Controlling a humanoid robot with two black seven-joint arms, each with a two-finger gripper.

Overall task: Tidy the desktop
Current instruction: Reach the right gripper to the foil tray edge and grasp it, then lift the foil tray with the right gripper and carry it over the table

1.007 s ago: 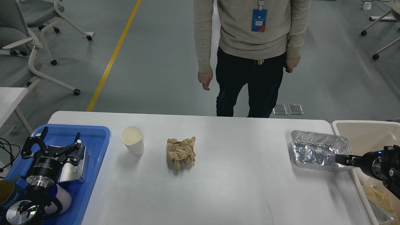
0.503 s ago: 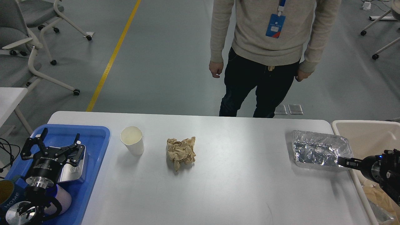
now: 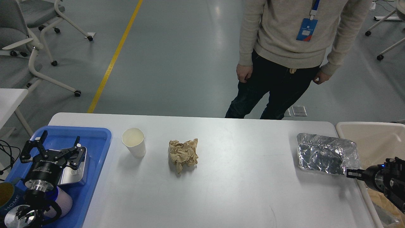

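The white desktop (image 3: 240,193) holds a white paper cup (image 3: 134,146), a crumpled ball of brown paper (image 3: 183,154) and a crumpled foil tray (image 3: 326,154) near its right edge. My left gripper (image 3: 60,136) is open and empty, above the blue tray (image 3: 96,134) at the left end. My right gripper (image 3: 350,173) comes in from the right, thin and dark, with its tip at the foil tray's near right corner. It looks shut on the rim there.
The blue tray holds a flat silver item (image 3: 74,172), a pale round item (image 3: 65,202) and a dark blue mug. A beige open bin (image 3: 373,136) stands just right of the desktop. A person (image 3: 284,47) stands at the far edge. Office chairs (image 3: 25,47) are at the back left.
My right gripper has drawn back to the right and the foil tray has shifted slightly right with it. The person has stepped to the right. My left arm has barely moved.
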